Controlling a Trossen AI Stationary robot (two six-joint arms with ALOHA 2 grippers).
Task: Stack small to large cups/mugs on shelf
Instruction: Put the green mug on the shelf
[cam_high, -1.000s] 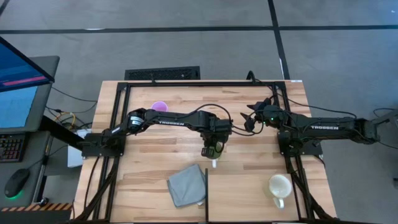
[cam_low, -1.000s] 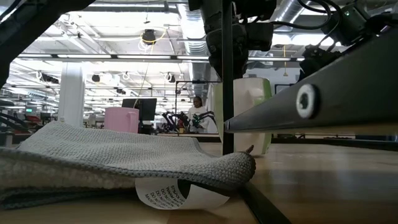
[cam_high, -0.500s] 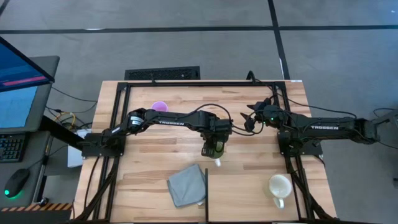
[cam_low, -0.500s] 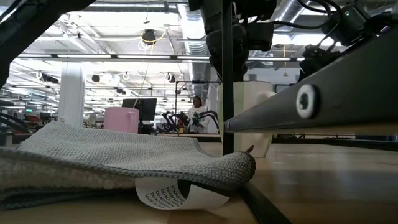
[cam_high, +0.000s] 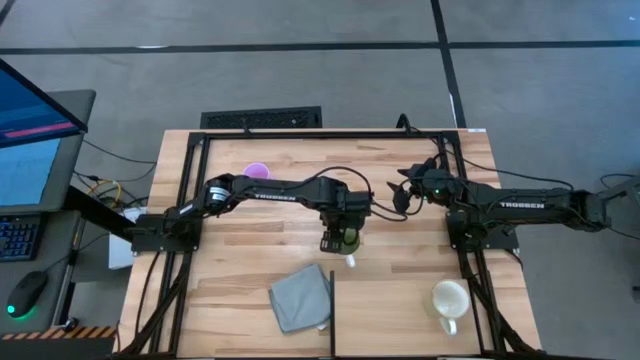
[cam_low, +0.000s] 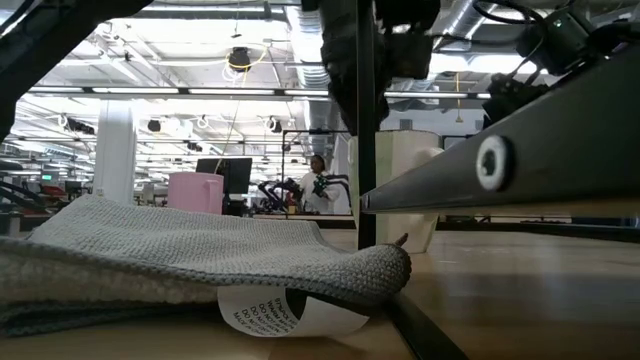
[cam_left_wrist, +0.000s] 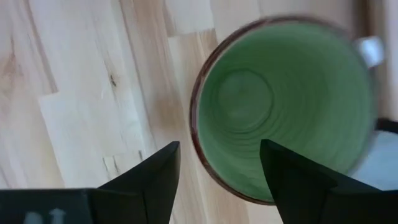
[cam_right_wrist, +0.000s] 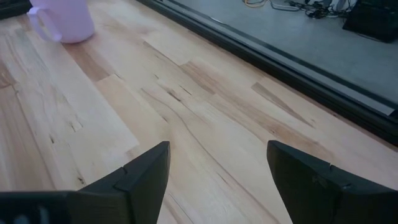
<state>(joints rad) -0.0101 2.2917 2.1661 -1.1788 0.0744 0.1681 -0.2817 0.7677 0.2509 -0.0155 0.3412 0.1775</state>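
green mug stands upright at mid-frame in high view, rim up. left gripper hangs right over it, fingers half open, holding nothing, one each side of the near rim; mug's far edge blurred, handle in view. right gripper waits upper right, wide open, empty. lilac mug upper left, cream mug lower right.

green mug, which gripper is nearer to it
Left. The left gripper hangs open right over the green mug at mid-table. The right gripper waits open, off to the mug's right and farther back.
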